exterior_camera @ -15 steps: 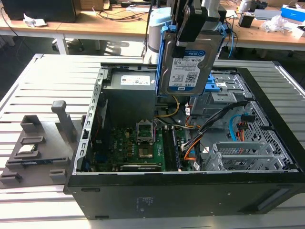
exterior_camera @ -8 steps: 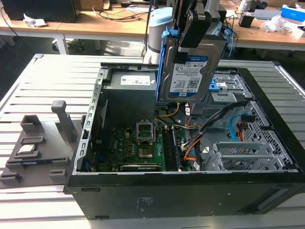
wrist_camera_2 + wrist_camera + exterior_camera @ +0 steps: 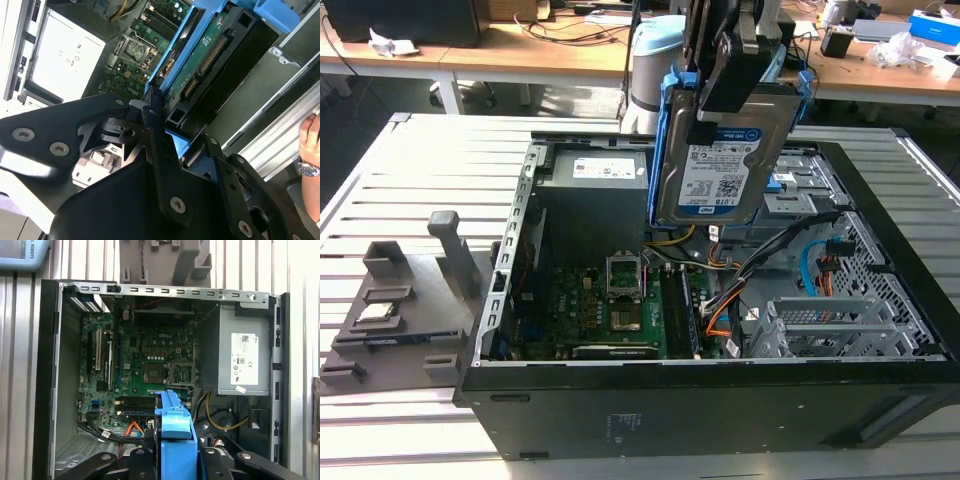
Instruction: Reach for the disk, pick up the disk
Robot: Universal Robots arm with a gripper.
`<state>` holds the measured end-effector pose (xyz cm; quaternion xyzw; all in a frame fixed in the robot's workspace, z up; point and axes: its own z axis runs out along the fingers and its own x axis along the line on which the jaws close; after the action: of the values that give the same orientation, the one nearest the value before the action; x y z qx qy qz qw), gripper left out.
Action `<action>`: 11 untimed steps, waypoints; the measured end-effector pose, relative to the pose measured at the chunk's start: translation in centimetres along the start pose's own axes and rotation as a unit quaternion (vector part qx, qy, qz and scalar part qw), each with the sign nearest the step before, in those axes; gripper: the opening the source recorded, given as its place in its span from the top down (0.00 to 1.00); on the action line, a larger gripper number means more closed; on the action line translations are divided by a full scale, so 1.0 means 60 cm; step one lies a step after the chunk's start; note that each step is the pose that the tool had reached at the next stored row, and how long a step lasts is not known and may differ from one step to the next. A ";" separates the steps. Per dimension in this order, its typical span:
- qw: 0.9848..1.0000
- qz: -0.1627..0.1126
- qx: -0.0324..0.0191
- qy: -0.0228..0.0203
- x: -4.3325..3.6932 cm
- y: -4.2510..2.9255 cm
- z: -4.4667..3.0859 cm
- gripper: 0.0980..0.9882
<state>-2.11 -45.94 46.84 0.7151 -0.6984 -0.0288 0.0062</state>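
In the exterior view, a grey holder (image 3: 405,300) with slots sits on the slatted table (image 3: 440,160) at the exterior view's left, just beside the open computer case (image 3: 720,400). Inside the case lie the green circuit board (image 3: 610,310) and, behind it, the grey power supply box (image 3: 595,175). Right of the middle, the disk (image 3: 720,165) hangs upright above the case, clear of its parts, label facing the camera, blue rails on both sides. The gripper (image 3: 735,75) clamps it from above, fingers closed on the drive's upper edge. In the second wrist view, a person's hand (image 3: 311,137) with a wristwatch (image 3: 307,169) rests near the table edge.
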 end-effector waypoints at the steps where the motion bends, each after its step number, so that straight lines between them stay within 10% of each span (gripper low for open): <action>1: 1.000 0.000 0.000 0.000 0.004 0.000 0.000 0.70; 11: 1.000 0.000 0.000 0.000 0.045 0.001 -0.001 0.70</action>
<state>-2.11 -48.65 46.83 0.7151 -0.6984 -0.0288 0.0062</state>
